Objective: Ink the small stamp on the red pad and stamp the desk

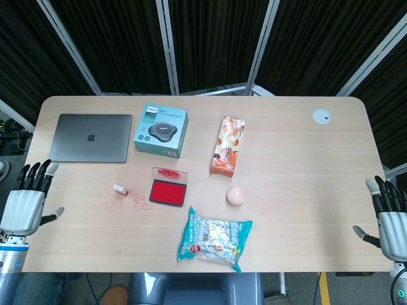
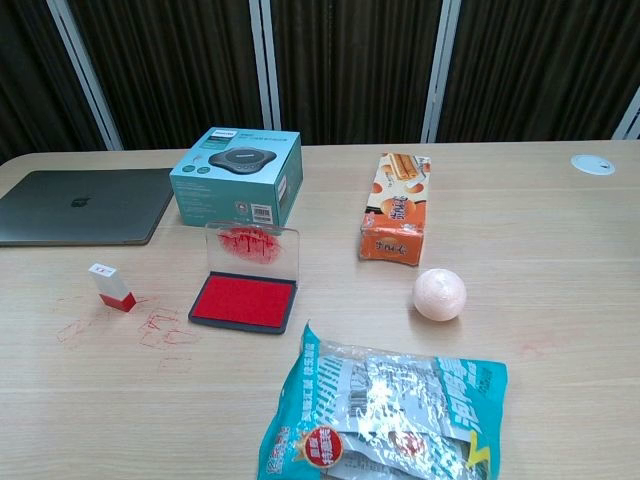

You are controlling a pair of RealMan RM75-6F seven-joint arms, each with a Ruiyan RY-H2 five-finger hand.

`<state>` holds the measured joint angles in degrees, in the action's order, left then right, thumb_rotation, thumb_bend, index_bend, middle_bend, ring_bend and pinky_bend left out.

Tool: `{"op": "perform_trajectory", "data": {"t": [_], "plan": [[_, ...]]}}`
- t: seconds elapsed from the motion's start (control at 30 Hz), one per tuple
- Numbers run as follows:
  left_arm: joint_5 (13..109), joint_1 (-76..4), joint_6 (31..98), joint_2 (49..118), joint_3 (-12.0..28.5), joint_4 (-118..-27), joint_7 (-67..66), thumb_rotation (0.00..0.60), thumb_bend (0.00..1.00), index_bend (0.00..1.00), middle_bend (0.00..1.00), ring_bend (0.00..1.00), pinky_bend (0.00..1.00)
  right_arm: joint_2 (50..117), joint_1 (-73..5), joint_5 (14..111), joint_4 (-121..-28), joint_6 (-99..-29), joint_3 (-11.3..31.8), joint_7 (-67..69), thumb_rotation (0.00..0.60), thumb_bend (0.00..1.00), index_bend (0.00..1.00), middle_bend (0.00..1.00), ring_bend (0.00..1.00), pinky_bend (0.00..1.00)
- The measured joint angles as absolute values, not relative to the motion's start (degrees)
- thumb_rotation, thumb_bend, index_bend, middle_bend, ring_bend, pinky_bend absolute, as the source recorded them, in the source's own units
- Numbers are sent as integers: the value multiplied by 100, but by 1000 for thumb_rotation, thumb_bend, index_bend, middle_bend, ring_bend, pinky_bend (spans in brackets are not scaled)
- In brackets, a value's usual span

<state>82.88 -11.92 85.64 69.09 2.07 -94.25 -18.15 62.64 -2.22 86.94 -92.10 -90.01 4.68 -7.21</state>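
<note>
The small stamp (image 1: 119,189) (image 2: 111,286), white with a red base, stands on the desk left of the red ink pad (image 1: 168,192) (image 2: 245,300). The pad's clear lid (image 2: 251,246) is raised at the back. Faint red stamp marks (image 1: 130,203) (image 2: 160,330) show on the wood between stamp and pad. My left hand (image 1: 27,200) hovers at the desk's left edge, fingers spread, holding nothing. My right hand (image 1: 389,213) is at the right edge, also spread and empty. Neither hand shows in the chest view.
A grey laptop (image 1: 91,138) lies closed at back left, beside a teal box (image 1: 161,131). An orange snack packet (image 1: 228,145), a pink ball (image 1: 236,196) and a crinkly snack bag (image 1: 213,236) lie right of and in front of the pad. A white disc (image 1: 322,116) sits far right.
</note>
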Motion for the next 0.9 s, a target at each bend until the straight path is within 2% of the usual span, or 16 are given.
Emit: {"op": "perform_trajectory", "data": {"t": [0.13,0.2,0.27,0.33,0.37,0.43,0.53,0.73,0.9], "plan": [[8333,-1183,8597,6956,229,-9320,-1857,600,0,0,0,25,23,6254,-218,8673,-9220,-8984,470,-707,600,0,0,0,0,0],[8381,-1185,8614,6994,240,-9235,-1857,600,0,0,0,175,171,6251,-217,8670,-9226,-8977,468,-706,600,0,0,0,0,0],[8476,-1211,8638,7063,259,-9098,-1808,600,0,0,0,442,437,6251,-217,8661,-9239,-8973,472,-714,600,0,0,0,0,0],[8603,-1277,8645,7187,291,-8885,-1681,600,0,0,0,557,575,6253,-226,8632,-9258,-8946,481,-734,600,0,0,0,0,0],[8678,-1330,8644,7296,312,-8696,-1563,600,0,0,0,634,682,6254,-231,8616,-9267,-8930,485,-750,600,0,0,0,0,0],[8773,-1431,8611,7484,341,-8357,-1376,600,0,0,0,721,809,6268,-248,8583,-9260,-8880,489,-817,600,0,0,0,0,0],[8867,-1692,8352,7842,388,-7709,-1115,600,0,9,0,786,869,6312,-278,8468,-9226,-8769,500,-937,600,0,0,0,0,0],[8937,-2226,7455,8286,388,-6965,-639,600,0,62,14,820,899,6404,-329,8306,-9153,-8637,533,-1112,600,0,0,0,0,0],[9091,-2602,6958,8517,280,-6448,-66,600,0,150,162,825,903,6461,-353,8216,-9115,-8578,551,-1220,600,0,0,0,0,0]]}}
